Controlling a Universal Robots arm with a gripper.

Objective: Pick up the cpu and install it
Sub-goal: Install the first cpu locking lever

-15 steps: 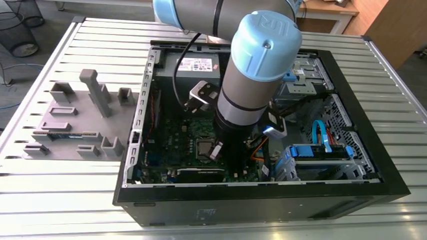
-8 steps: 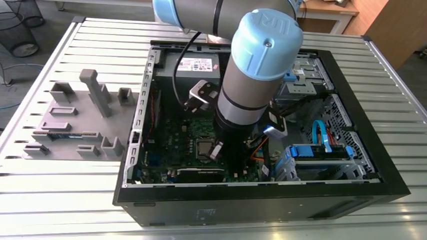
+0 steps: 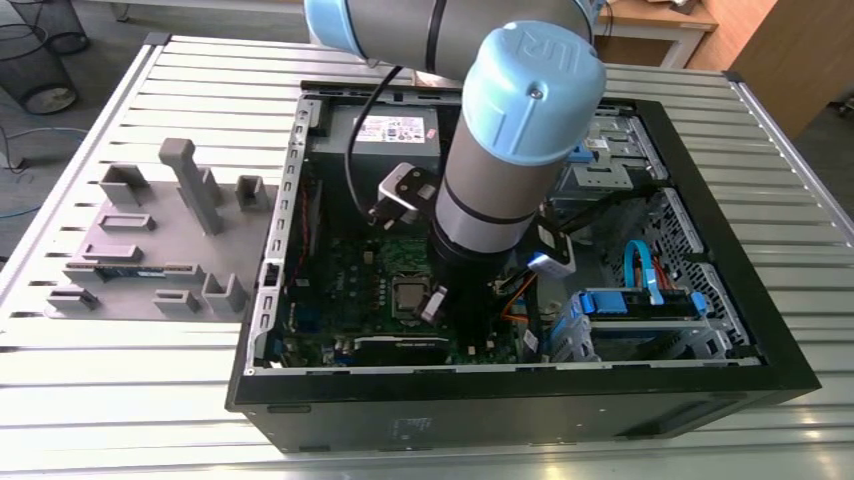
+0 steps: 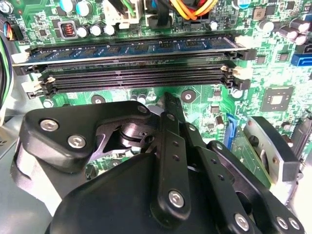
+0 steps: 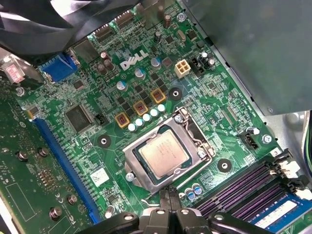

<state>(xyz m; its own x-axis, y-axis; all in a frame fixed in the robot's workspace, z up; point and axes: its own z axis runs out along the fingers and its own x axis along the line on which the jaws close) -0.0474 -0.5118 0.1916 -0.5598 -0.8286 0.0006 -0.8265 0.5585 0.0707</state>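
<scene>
The cpu (image 5: 162, 152), a small square chip with a dull silver top, lies flat inside the metal-framed socket (image 5: 132, 155) on the green motherboard (image 5: 87, 141). In the exterior view the socket with the cpu (image 3: 404, 295) shows just to the exterior view's left of the arm's lower end. My gripper (image 5: 168, 194) hangs low over the board at the socket's edge, beside the cpu and not touching it. Its two black fingertips are pressed together with nothing between them. The second wrist view shows the gripper (image 4: 170, 105) from behind, near the memory slots.
The open black computer case (image 3: 267, 300) walls the board in on all sides. Memory slots (image 4: 136, 73), one holding a blue stick (image 4: 131, 48), lie near the gripper. Orange cables (image 3: 514, 300), a drive cage (image 3: 641, 305) and a grey fixture tray (image 3: 147, 240) are nearby.
</scene>
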